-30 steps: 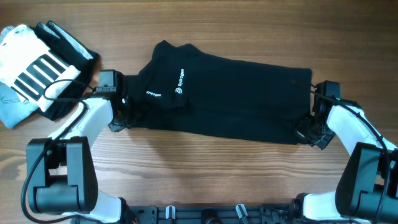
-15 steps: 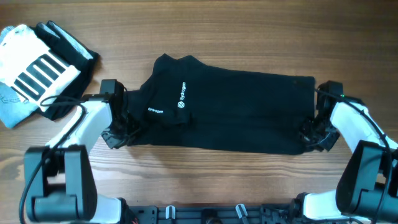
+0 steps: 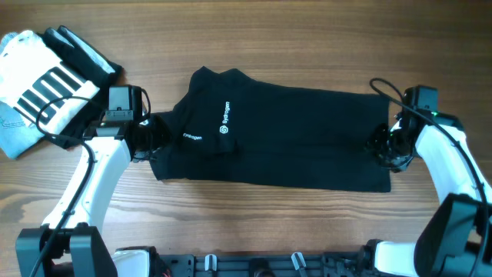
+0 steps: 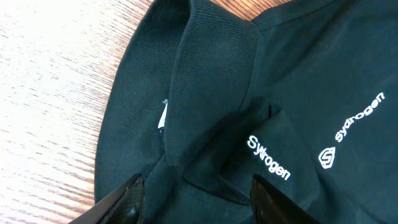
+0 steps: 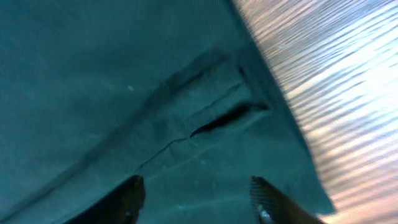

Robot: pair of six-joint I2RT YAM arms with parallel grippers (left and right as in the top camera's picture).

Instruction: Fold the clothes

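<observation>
The clothes, one black garment (image 3: 292,138) with a white round logo and white lettering, lie spread across the middle of the wooden table. My left gripper (image 3: 151,135) hovers at the garment's left end by the collar, jaws apart, with fabric (image 4: 211,81) below them and nothing pinched. At the garment's right edge my right gripper (image 3: 383,146) stands open above the hem (image 5: 124,93). In the left wrist view the lettering lies to the right of the gap between the left gripper's fingers; in the right wrist view the right gripper (image 5: 200,202) shows both fingertips spread over flat cloth.
A white garment with bold black stripes (image 3: 48,86) lies bunched at the far left, on a light blue denim piece (image 3: 11,137). Bare wooden table (image 3: 307,38) runs behind and in front of the black garment. The arm bases stand along the near edge.
Both grippers have gone from shut on the garment's ends to open, letting the fabric go. Both have drawn slightly away from the near edge, and the garment now lies flatter.
</observation>
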